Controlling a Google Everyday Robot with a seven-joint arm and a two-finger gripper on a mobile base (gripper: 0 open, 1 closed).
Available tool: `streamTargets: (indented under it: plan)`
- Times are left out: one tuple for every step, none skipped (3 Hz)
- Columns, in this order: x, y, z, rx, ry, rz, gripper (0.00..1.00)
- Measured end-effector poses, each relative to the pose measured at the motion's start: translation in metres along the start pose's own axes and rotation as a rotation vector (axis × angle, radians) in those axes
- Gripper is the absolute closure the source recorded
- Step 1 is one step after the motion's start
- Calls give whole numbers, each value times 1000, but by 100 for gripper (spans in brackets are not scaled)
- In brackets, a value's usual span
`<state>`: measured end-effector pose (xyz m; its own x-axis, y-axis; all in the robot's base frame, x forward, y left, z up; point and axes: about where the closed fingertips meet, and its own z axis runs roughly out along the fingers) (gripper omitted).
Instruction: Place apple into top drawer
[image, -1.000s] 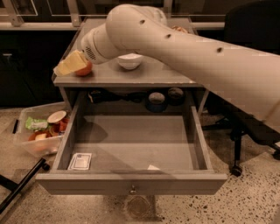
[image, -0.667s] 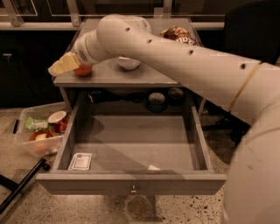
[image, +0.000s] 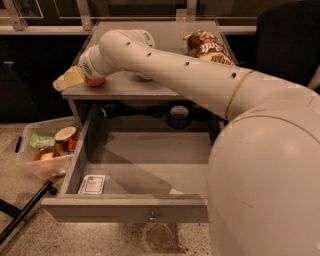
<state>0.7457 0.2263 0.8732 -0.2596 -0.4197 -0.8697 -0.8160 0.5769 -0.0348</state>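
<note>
The apple (image: 94, 81), red-orange, sits at the front left corner of the grey cabinet top (image: 125, 90). My gripper (image: 67, 79) reaches over that corner from the right; its yellowish tip pokes past the left edge and the apple is right against its base. The top drawer (image: 125, 209) is pulled wide open below, its flat front panel and small metal knob (image: 151, 217) nearest the camera. My arm crosses the frame from the lower right and hides the drawer's right side.
A white card (image: 92, 184) and a small white scrap (image: 175, 191) lie in the drawer. A clear plastic tub (image: 42, 150) of food pieces stands on the floor at left. A brown chip bag (image: 207, 47) lies on the cabinet top at the back right.
My gripper has moved left and down along the cabinet top to its front left corner, with the apple staying at its base. The drawer stays open.
</note>
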Motion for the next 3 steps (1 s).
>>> streamTargets:
  plan:
    - [4,-5,19,9,33,1,18]
    - [8,-7,31,15,62,2,42]
    - [10,-8,34,23,69,6,65]
